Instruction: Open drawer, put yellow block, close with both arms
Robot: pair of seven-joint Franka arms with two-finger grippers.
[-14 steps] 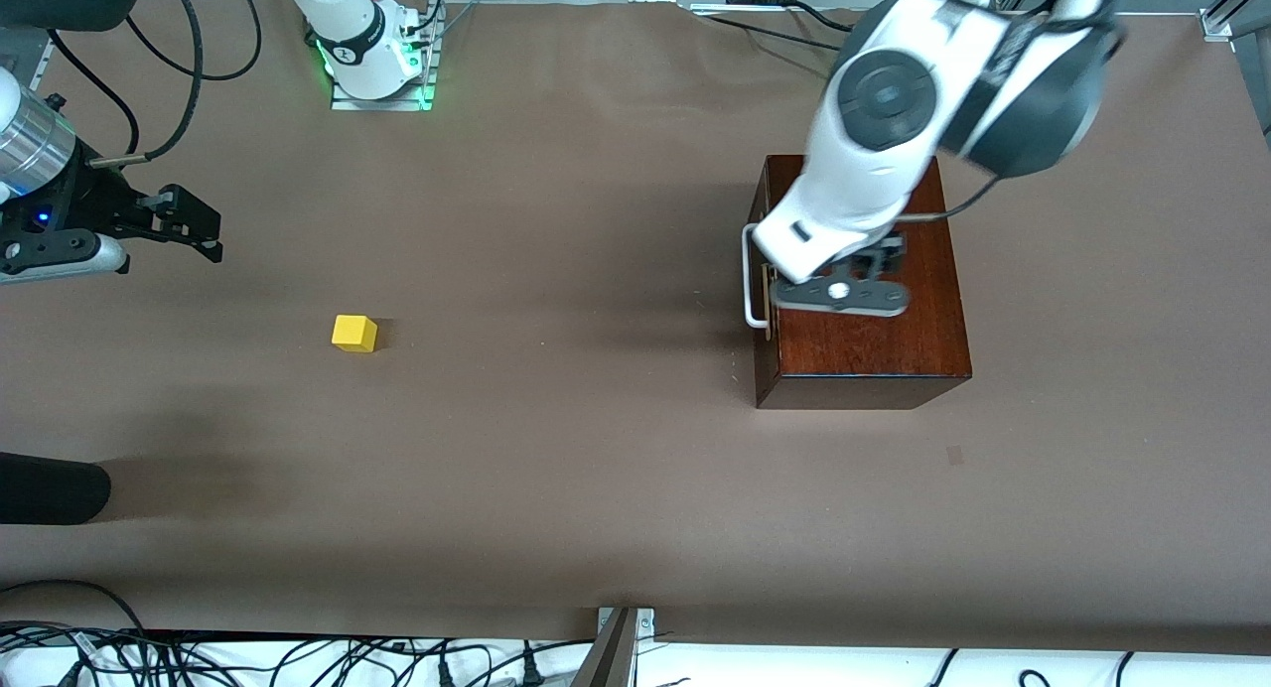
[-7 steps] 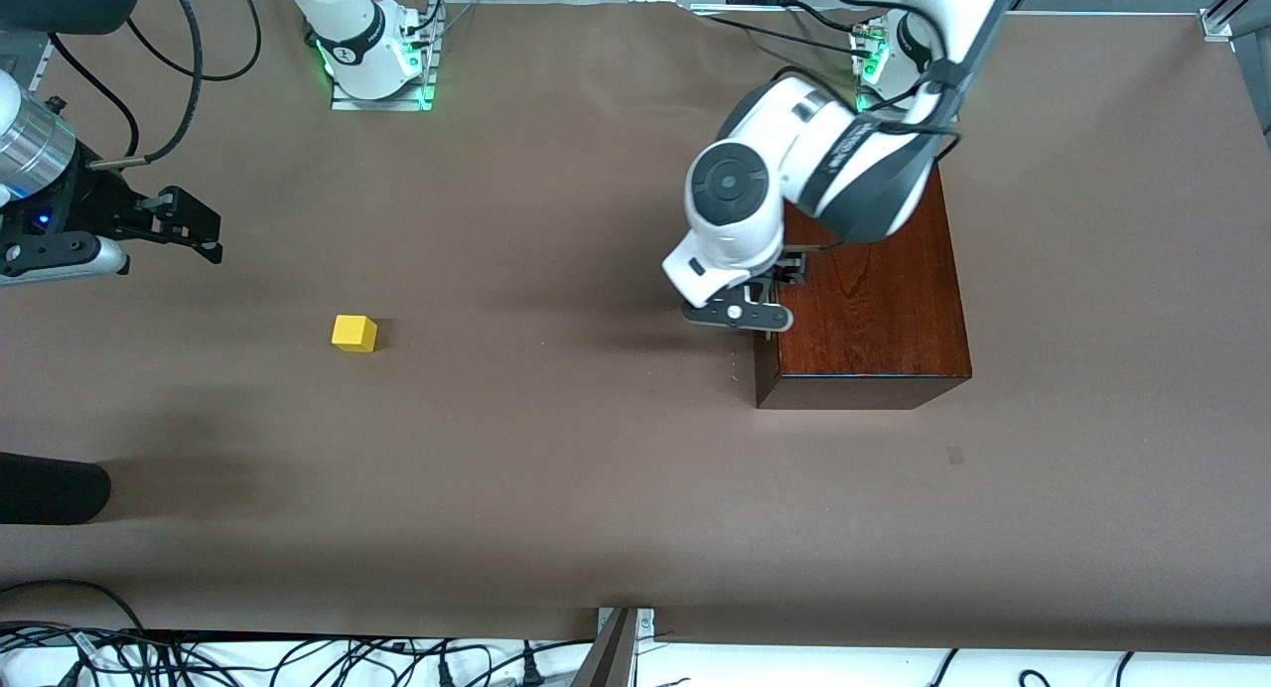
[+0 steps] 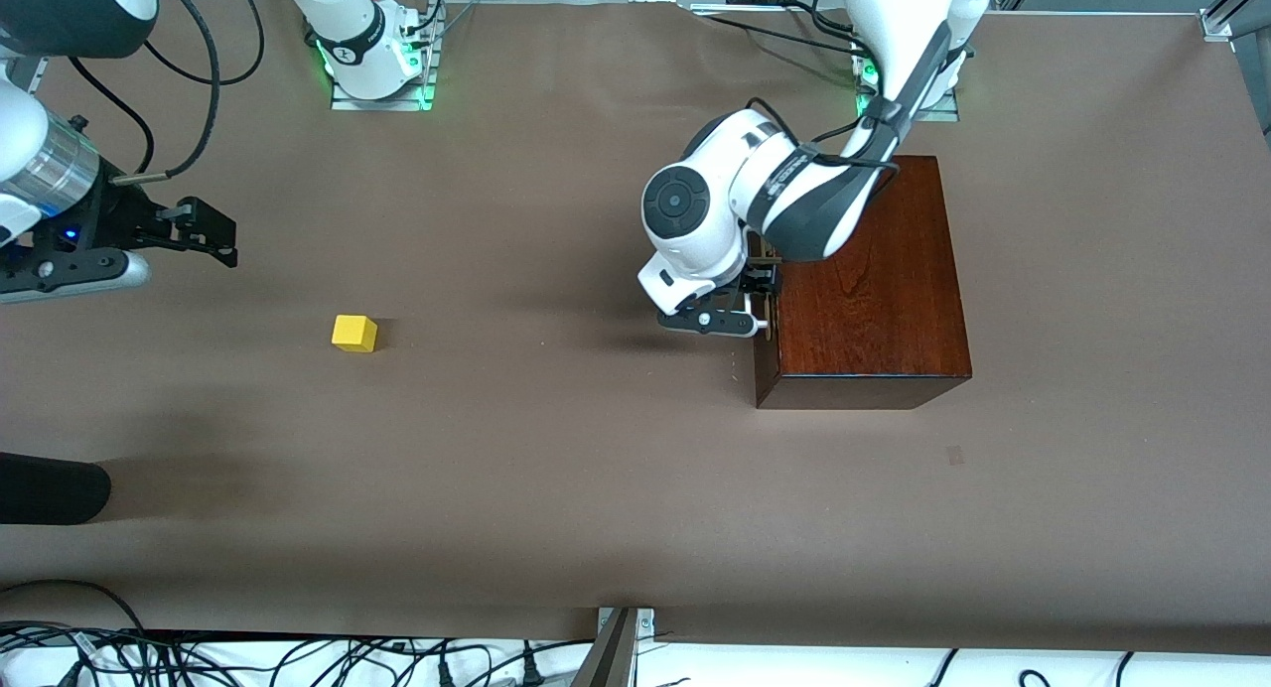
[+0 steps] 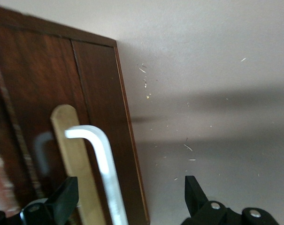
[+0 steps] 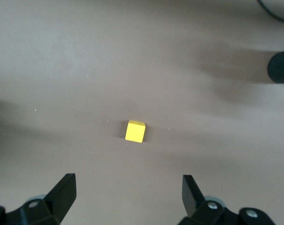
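Brown matting covers the whole table (image 3: 556, 488), and on it you have just two task items: the mahogany box (image 3: 874, 290) toward the left arm's end and the yellow block (image 3: 354, 333) toward the right arm's end, well apart from each other.

Your left gripper (image 3: 747, 300) has dropped from above the box lid a second ago to the drawer (image 4: 48, 117) front, and its jaws now stand wide open. In the left wrist view the white handle (image 4: 102, 164) runs down between the two fingertips (image 4: 193, 192), with neither pad visibly touching it. The drawer is shut, its front flush with the box. The approach is still under way; judging by this, closing on the bar comes next, then a straight pull away from the box. Watch that the fingers bracket the bar squarely, since a skewed grip could slip or drag the whole box across the mat.

Your right gripper (image 3: 204, 232) has crept slightly inward from the table edge but mostly waits, fully open and holding nothing. The block lies on the mat ahead of it, centred between its fingers in the right wrist view (image 5: 135, 131), well clear of both pads.
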